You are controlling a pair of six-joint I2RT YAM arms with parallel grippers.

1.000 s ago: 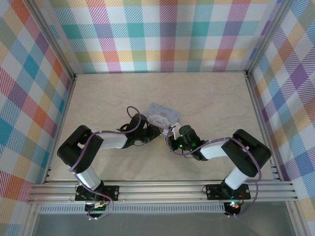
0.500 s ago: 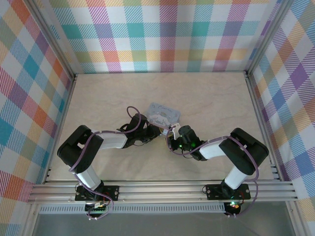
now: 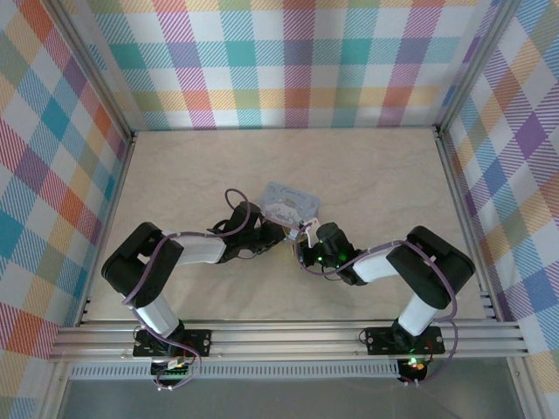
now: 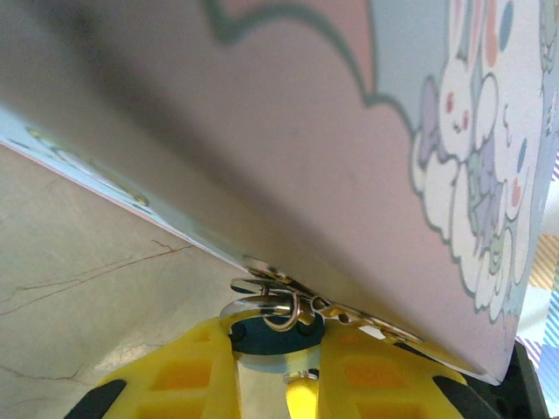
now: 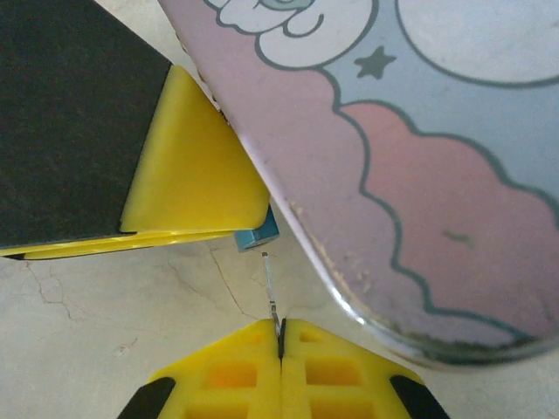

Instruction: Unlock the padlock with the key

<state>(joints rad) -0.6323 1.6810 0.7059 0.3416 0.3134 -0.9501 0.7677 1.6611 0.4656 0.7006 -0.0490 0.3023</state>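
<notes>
Observed padlock (image 5: 256, 236) pinched in left gripper (image 4: 275, 339), just beyond tip of key (image 5: 270, 284) clamped in shut right gripper (image 5: 281, 328).

Light-blue cartoon-printed tin (image 3: 291, 205) on beige marbled table (image 3: 367, 175), pastel plaid walls (image 3: 297, 61), aluminium rails (image 3: 288, 336) along near edge

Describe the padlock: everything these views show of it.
The padlock is a tiny blue block with a darker face, and most of it is hidden. It is pinched in the left gripper, and in the right wrist view one blue corner pokes out below a yellow finger. It sits low against the edge of the cartoon-printed tin. Thin metal rings lie on top of it. The key, held in the right gripper, points at it, with the tip about touching.
</notes>
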